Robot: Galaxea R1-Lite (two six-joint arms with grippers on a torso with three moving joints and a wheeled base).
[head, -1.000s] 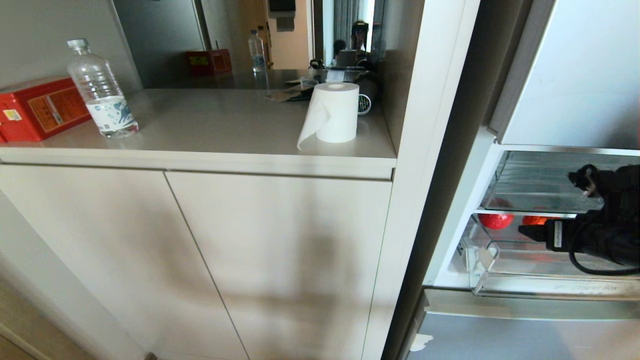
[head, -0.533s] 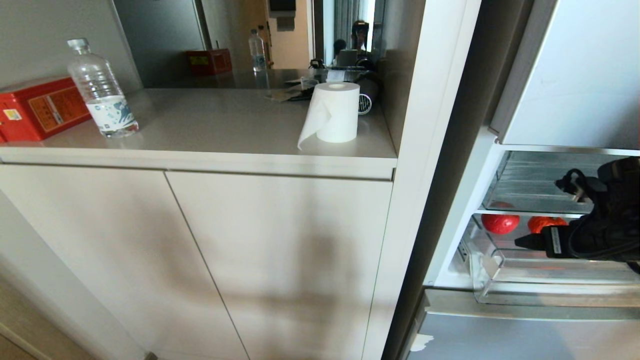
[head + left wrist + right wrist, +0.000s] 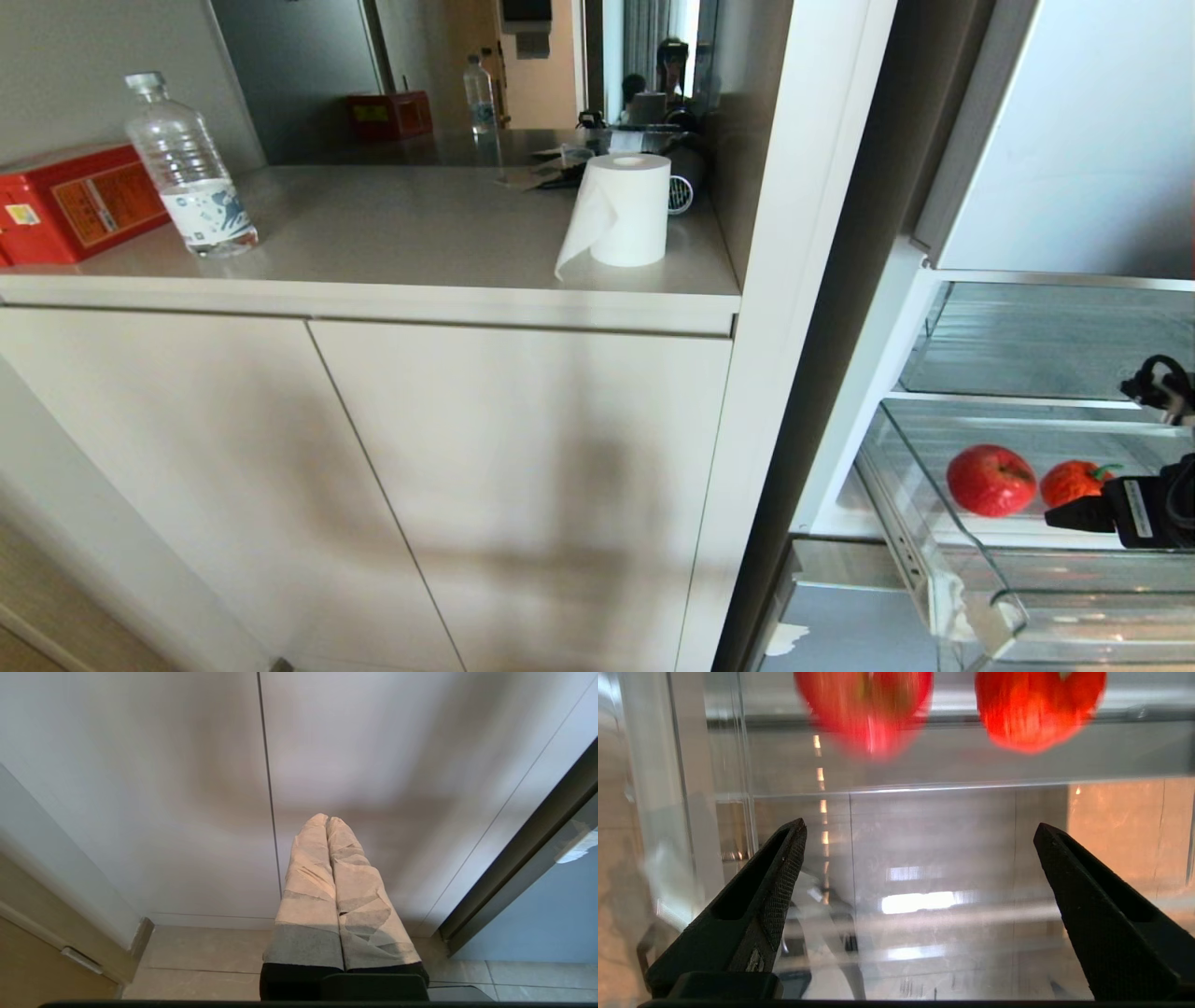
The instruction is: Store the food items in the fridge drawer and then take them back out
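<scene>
Fridge drawer point(image 3: 934, 523) is pulled out at the lower right of my head view, clear front wall toward me. Both food items sit inside on its floor: red apple point(image 3: 990, 480) on the left, orange-red fruit point(image 3: 1072, 482) just beside it on the right, near each other but I can't tell if they touch.

Right gripper point(image 3: 920, 835) is at the drawer, fingers spread wide with nothing between them. From the right wrist view it faces the transparent drawer wall; the apple point(image 3: 864, 704) and the fruit point(image 3: 1036, 709) sit beyond the fingertips point(image 3: 796, 833), not touched. In the head view only the black end of that arm shows at the right edge, next to the orange-red fruit.

Left gripper point(image 3: 327, 820) is parked low in front of the white cabinet doors point(image 3: 187, 788), its paper-wrapped fingers pressed together and holding nothing.

On the desk point(image 3: 420, 233): water bottle point(image 3: 187, 173), red box point(image 3: 75, 201), paper roll point(image 3: 621, 210).
</scene>
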